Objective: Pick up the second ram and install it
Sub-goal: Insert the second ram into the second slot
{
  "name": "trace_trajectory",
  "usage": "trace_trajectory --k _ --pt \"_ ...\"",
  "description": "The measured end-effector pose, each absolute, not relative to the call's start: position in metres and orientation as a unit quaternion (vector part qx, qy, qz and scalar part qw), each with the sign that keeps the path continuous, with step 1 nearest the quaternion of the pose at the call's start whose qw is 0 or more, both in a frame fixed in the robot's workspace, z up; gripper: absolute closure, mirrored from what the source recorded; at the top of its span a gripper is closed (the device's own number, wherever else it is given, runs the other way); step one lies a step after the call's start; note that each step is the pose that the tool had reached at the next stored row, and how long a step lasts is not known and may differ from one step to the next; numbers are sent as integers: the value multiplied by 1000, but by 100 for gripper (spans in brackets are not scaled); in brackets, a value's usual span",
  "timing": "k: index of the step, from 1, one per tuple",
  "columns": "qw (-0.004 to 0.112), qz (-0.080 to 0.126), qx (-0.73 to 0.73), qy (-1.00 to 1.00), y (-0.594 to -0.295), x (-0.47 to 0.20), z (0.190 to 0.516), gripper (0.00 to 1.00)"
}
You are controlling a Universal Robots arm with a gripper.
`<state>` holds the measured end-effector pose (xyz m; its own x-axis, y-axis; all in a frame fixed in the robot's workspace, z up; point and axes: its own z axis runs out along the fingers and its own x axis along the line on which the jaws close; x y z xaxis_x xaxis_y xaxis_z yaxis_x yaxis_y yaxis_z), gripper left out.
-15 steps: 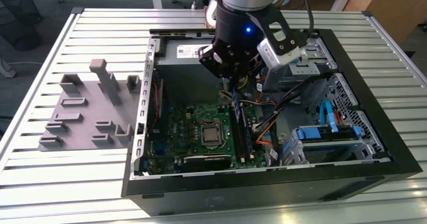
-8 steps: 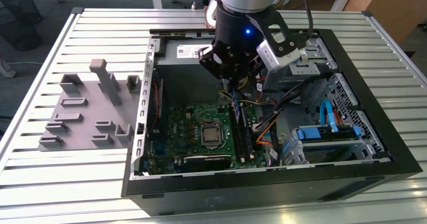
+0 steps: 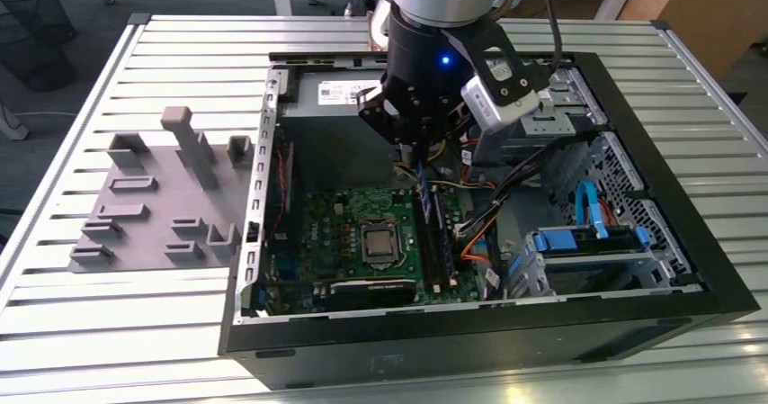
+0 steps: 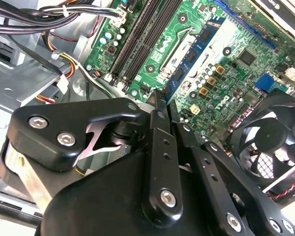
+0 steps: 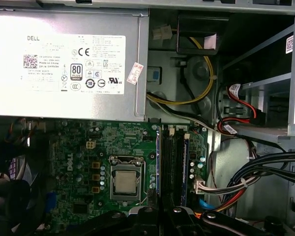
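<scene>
While I hang over the open computer case [image 3: 672,269], my pincer [image 3: 420,152] is pressed together on the second ram [image 4: 160,105] (a thin dark stick), which stands upright between my fingertips, just above the memory slots [image 5: 171,167].

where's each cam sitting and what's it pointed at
Exterior view: off the arm, above the table, looking down into the open computer case; the arm and gripper reach down over the motherboard.
First wrist view: on the arm, facing the power supply, CPU and memory slots; gripper links at the frame's edge.
Second wrist view: on the arm, close behind the gripper, facing the motherboard and fan.
Shared: all three show the motherboard.
</scene>
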<state>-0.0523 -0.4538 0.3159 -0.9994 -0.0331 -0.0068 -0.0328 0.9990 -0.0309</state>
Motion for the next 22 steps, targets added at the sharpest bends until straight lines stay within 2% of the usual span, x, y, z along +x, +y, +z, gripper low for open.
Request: trace_trajectory --k 22 --pt "4 -15 -16 1000 -454 -50 308 86"
